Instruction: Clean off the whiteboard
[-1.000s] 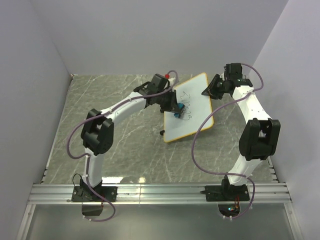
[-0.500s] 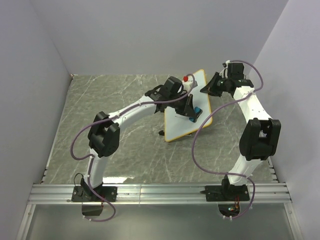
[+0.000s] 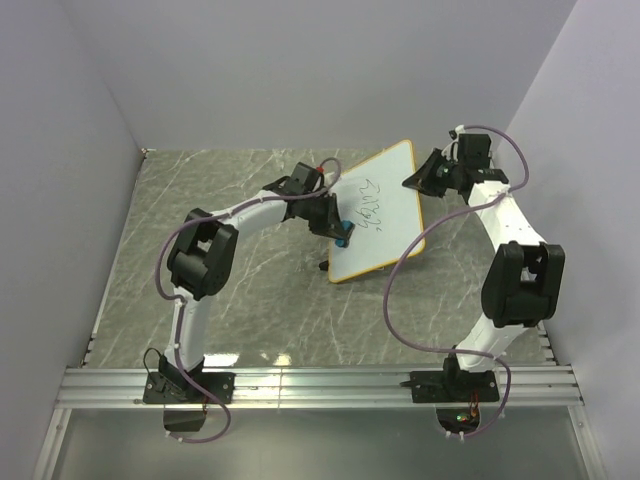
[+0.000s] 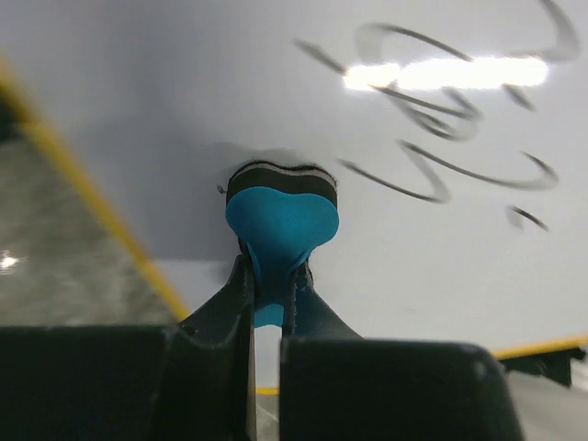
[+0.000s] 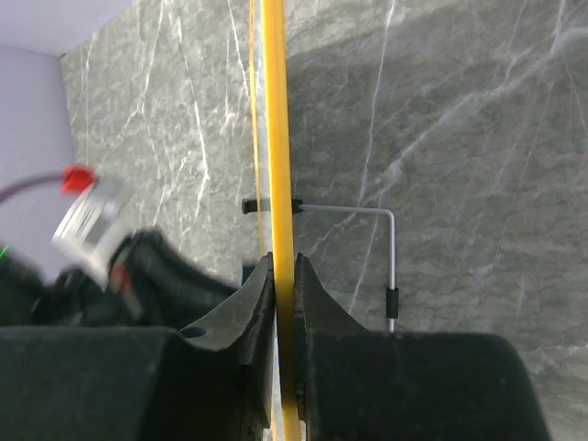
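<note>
The whiteboard (image 3: 385, 215) with its yellow rim stands tilted on the marble table, dark scribbles (image 3: 368, 210) on its upper half. My left gripper (image 3: 340, 232) is shut on a small blue eraser (image 4: 281, 216) and presses it against the board's lower left part, below the scribbles (image 4: 441, 138). My right gripper (image 3: 418, 180) is shut on the board's upper right edge; in the right wrist view the yellow rim (image 5: 278, 138) runs edge-on between my fingers.
A wire stand (image 5: 386, 257) with a black clip props the board from behind. Grey walls enclose the table at the left, back and right. The left arm's blurred wrist shows beside the board in the right wrist view (image 5: 138, 266).
My left gripper swept the eraser right across the board, then back left and down to the lower left part. The scribbles remain. The right gripper closed on the board's edge.
</note>
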Robot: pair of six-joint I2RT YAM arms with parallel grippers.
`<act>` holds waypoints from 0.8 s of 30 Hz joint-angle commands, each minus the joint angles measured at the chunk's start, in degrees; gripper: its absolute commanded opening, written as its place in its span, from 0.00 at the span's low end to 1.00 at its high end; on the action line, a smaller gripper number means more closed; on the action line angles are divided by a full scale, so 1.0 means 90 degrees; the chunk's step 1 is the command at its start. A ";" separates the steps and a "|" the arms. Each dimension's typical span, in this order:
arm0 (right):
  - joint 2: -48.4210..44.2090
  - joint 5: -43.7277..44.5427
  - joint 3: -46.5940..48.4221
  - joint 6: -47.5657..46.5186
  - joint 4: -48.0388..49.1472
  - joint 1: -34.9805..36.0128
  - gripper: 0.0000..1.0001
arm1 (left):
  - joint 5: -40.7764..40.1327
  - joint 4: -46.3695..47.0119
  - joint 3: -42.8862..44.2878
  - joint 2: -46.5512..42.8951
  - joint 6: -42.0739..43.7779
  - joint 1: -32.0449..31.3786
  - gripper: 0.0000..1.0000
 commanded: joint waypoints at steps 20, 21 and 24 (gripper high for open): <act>-0.0403 0.0424 -0.0842 -0.0119 -0.0636 0.0406 0.00 | 0.0906 -0.0885 0.1916 0.0138 0.0879 -0.1610 0.00; -0.0402 0.0414 -0.0842 -0.0119 -0.0655 0.0416 0.00 | 0.0819 -0.0914 0.1945 0.0226 0.0830 -0.1601 0.00; -0.0442 0.0424 -0.0852 -0.0148 -0.0675 0.0416 0.00 | 0.0361 -0.1138 0.2169 0.0567 0.0850 -0.1464 0.01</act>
